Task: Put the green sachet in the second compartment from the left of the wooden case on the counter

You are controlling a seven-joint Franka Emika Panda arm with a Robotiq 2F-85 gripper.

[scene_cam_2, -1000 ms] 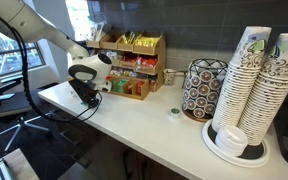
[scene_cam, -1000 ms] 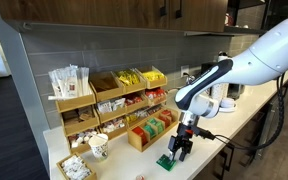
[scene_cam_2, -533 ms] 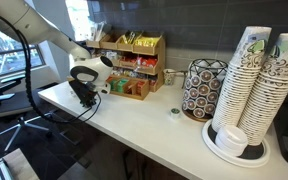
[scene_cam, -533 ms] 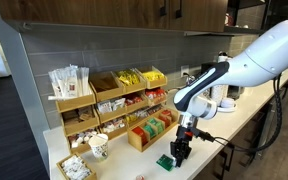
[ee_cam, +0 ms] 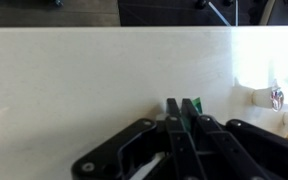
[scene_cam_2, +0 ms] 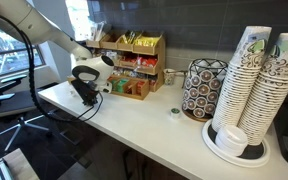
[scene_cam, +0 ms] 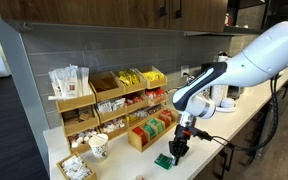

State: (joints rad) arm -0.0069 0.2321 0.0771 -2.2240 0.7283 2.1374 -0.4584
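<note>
The green sachet (scene_cam: 163, 160) lies on the pale counter (scene_cam: 216, 138) in front of the wooden case (scene_cam: 150, 130). My gripper (scene_cam: 179, 150) points down at a slant at the sachet's right edge. In the wrist view the gripper (ee_cam: 181, 105) has its two fingers drawn close together, shut on the green sachet (ee_cam: 197, 104), and a sliver of green shows between and beside the tips. The case's second compartment (scene_cam: 145, 131) holds coloured sachets. In an exterior view the gripper (scene_cam_2: 84, 97) hides the sachet, with the wooden case (scene_cam_2: 134, 88) just behind it.
A taller tiered wooden rack (scene_cam: 109, 95) stands behind the case. A paper cup (scene_cam: 98, 147) and a tray of white packets (scene_cam: 74, 167) sit to its left. Farther along the counter are a patterned holder (scene_cam_2: 202, 88) and stacked cups (scene_cam_2: 254, 90).
The fingers have drawn together on the green sachet's edge. The arm has stayed almost where it was, low over the counter.
</note>
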